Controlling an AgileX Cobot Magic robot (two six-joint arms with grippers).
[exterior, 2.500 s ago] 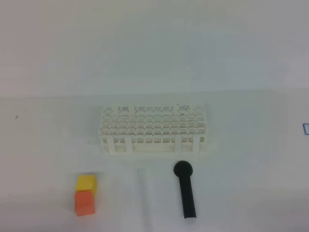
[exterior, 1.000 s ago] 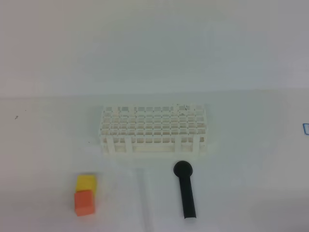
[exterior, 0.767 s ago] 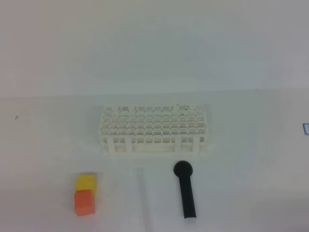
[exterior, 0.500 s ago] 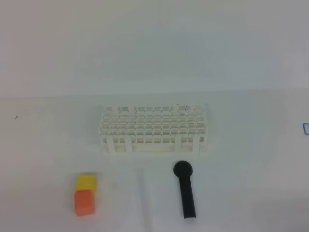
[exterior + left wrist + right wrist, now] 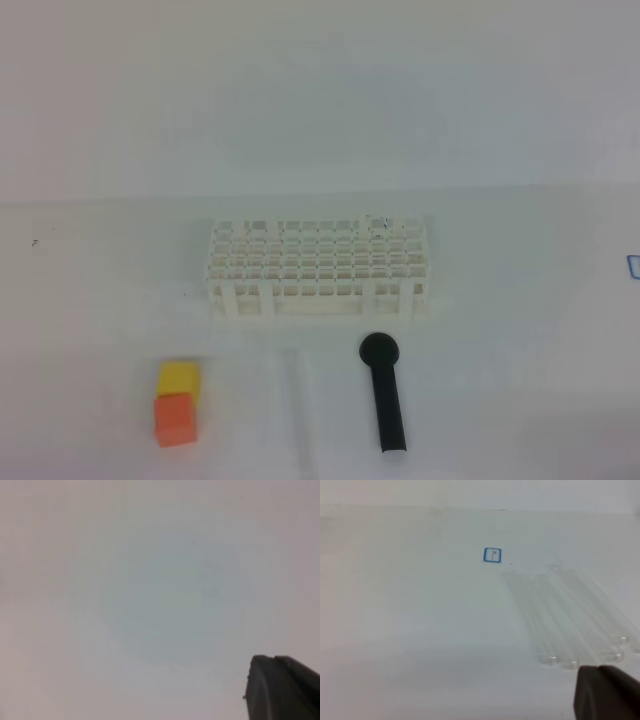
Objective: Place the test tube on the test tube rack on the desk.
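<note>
The white test tube rack (image 5: 320, 270) stands on the white desk (image 5: 520, 380) in the middle of the exterior high view. A faint clear test tube (image 5: 297, 400) lies in front of it, between the cubes and the black stick. In the right wrist view several clear tubes (image 5: 570, 620) lie side by side on the desk. Neither gripper shows in the exterior view. One dark finger of my left gripper (image 5: 282, 687) shows over bare desk. One dark finger of my right gripper (image 5: 606, 694) shows just in front of the tubes' rounded ends. I cannot tell how the jaws stand.
A black round-headed stick (image 5: 384, 395) lies front right of the rack. A yellow cube (image 5: 178, 378) and an orange cube (image 5: 175, 420) sit front left. A small blue square mark (image 5: 492, 555) is on the desk, at the right edge in the exterior view (image 5: 633, 265).
</note>
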